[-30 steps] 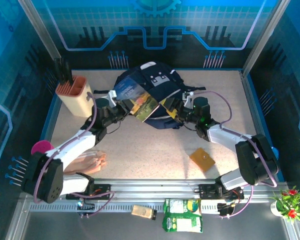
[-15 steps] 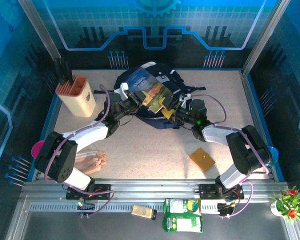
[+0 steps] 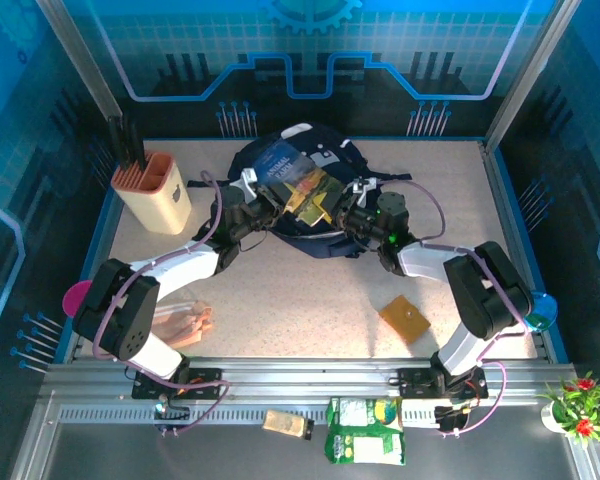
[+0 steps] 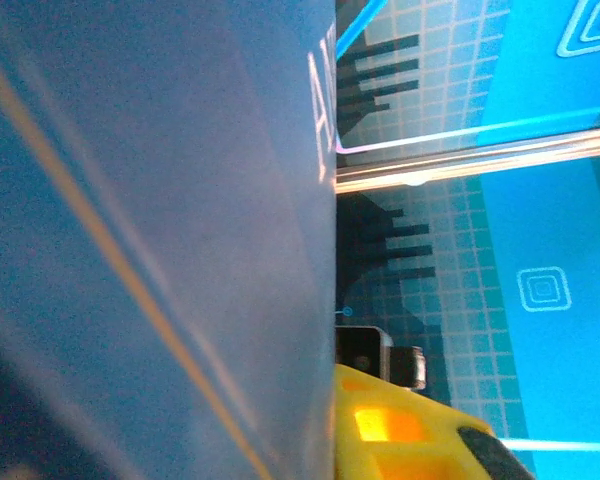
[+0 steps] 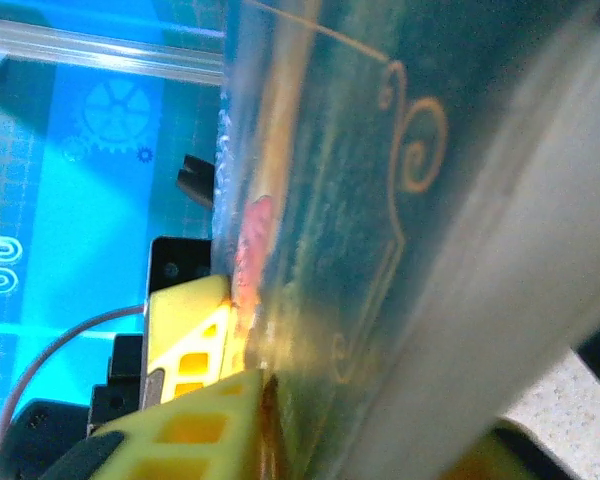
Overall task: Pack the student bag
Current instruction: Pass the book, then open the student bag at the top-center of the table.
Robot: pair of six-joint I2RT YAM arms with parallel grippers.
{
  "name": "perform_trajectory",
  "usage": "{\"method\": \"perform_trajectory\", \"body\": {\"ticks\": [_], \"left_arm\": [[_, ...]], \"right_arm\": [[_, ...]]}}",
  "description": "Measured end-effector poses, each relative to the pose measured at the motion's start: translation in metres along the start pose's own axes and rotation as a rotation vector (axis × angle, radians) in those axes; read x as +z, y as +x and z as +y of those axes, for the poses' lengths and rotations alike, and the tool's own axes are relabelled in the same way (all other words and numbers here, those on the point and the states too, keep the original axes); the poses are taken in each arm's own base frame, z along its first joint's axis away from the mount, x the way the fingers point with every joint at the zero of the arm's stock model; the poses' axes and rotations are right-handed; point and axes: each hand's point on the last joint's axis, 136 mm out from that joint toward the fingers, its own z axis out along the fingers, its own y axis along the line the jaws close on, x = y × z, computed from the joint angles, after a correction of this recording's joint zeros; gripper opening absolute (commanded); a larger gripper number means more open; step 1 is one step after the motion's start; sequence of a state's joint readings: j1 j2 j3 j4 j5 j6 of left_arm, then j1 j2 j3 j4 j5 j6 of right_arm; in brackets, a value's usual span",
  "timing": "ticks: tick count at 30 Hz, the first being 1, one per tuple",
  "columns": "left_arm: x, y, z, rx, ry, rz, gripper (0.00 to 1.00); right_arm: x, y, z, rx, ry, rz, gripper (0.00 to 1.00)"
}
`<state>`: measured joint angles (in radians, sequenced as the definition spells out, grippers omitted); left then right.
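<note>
Holding blue-covered picture book [image 3: 285, 166] over dark navy fabric backpack [image 3: 248, 160].
Left pincer [image 3: 263, 201] and right pincer [image 3: 335, 207] pinch it; uneven push risks jamming.

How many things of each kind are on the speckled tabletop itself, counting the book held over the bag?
student bag: 1
book: 1
beige pen holder: 1
orange square pad: 1
pinkish packet: 1
pink cup: 1
blue cup: 1
Total: 7
</note>
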<state>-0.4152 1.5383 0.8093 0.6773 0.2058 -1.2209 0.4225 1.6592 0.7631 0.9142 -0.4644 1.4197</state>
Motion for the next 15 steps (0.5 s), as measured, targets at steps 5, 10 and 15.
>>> {"method": "perform_trajectory", "body": {"ticks": [5,10,15], "left_arm": [[-0.001,0.005,0.014,0.054,-0.061,0.019,0.48],[-0.004,0.003,0.029,0.183,-0.207,0.047,0.66],[-0.002,0.002,0.020,0.366,-0.312,0.108,0.73]], "right_arm": [[-0.013,-0.005,0.001,-0.059,0.066,-0.023,0.07],[-0.049,-0.021,0.005,-0.177,0.170,-0.097,0.07],[-0.101,-0.046,0.018,-0.320,0.295,-0.225,0.06]]}}
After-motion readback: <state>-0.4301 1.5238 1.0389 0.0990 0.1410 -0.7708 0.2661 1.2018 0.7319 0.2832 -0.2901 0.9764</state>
